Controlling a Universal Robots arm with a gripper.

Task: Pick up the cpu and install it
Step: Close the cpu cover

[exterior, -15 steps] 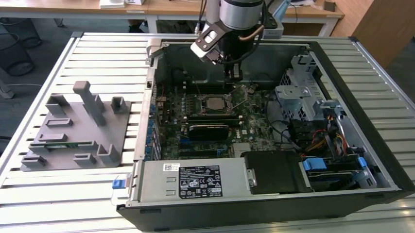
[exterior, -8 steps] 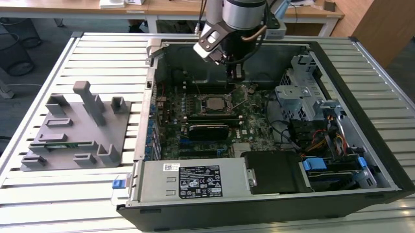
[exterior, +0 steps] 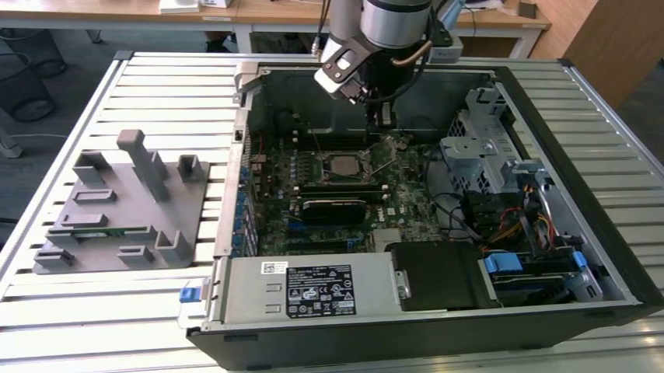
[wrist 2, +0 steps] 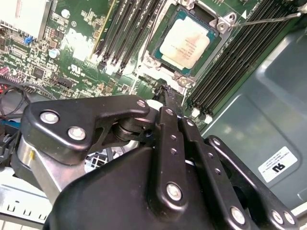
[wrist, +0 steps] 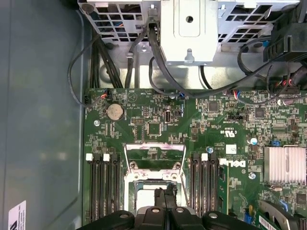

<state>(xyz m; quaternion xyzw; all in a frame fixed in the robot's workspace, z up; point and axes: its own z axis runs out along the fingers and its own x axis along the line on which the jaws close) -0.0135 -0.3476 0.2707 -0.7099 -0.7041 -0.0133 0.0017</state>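
Second wrist view: cpu [wrist 2: 188, 42] square, flat in its socket [wrist 2: 224, 23], metal top upward; fingers [wrist 2: 167, 98] clenched together, empty, near it.

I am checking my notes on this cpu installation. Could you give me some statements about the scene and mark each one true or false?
1. The cpu lies in the socket. True.
2. The fingers hold the cpu. False: they are shut on nothing, and the cpu lies apart from them.
3. The gripper is over the motherboard, inside the open case. True.
4. The grey fixture stands at the exterior view's right of the case. False: it stands at the left.
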